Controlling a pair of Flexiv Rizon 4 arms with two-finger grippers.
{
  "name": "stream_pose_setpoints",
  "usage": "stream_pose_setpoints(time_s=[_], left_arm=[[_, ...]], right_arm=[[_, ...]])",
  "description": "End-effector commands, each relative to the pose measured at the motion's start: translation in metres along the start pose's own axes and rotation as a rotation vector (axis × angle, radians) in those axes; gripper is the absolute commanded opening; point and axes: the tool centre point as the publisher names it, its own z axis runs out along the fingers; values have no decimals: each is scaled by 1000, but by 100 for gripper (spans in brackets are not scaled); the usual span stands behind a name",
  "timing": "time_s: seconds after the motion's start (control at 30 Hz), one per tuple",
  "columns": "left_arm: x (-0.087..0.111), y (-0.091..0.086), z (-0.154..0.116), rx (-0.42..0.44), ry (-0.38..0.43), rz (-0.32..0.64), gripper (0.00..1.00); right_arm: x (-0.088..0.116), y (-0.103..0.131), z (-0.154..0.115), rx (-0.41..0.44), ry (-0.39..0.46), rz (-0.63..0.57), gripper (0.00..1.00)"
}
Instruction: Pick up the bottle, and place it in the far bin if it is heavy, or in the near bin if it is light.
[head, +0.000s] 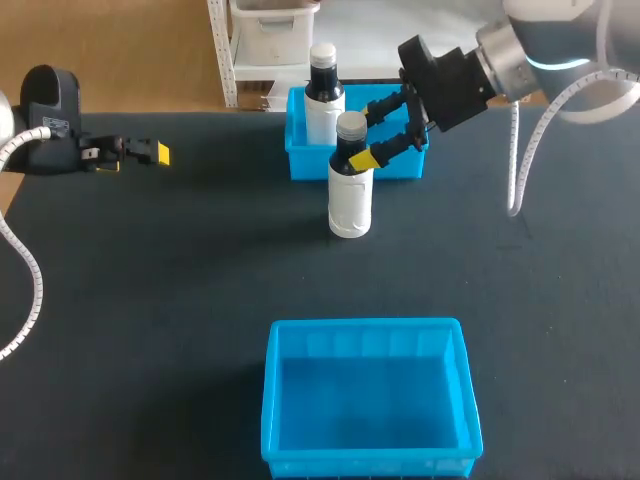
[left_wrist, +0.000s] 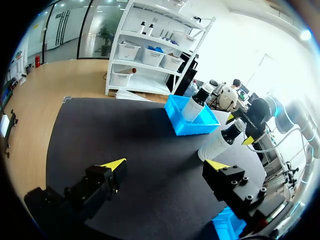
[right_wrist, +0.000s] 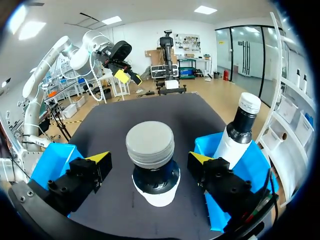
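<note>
A white bottle with a black neck and grey cap stands upright on the dark table, just in front of the far blue bin. My right gripper is open, its yellow-tipped fingers either side of the bottle's neck. In the right wrist view the cap sits between the fingers with a gap on each side. The near blue bin is empty at the table's front. My left gripper is open over the far left of the table, holding nothing. From the left wrist view the bottle is far ahead.
A second white bottle stands upright inside the far bin's left part; the right wrist view shows it beside my right gripper. A white cable hangs from the right arm over the table. Dark table lies between the two bins.
</note>
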Motion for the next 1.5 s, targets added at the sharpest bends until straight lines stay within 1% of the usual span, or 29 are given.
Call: stream_pose_setpoints(time_s=[0.03, 0.57, 1.0, 1.5], left_arm=[[0, 0, 0, 0, 0, 0, 100], [0, 0, 0, 0, 0, 0, 100], [0, 0, 0, 0, 0, 0, 100], [0, 0, 0, 0, 0, 0, 100]], right_arm=[[-2, -9, 5, -16, 1, 1, 100], [1, -21, 9, -15, 5, 19, 100], [1, -25, 16, -23, 9, 24, 100], [3, -28, 14, -21, 11, 28, 100]])
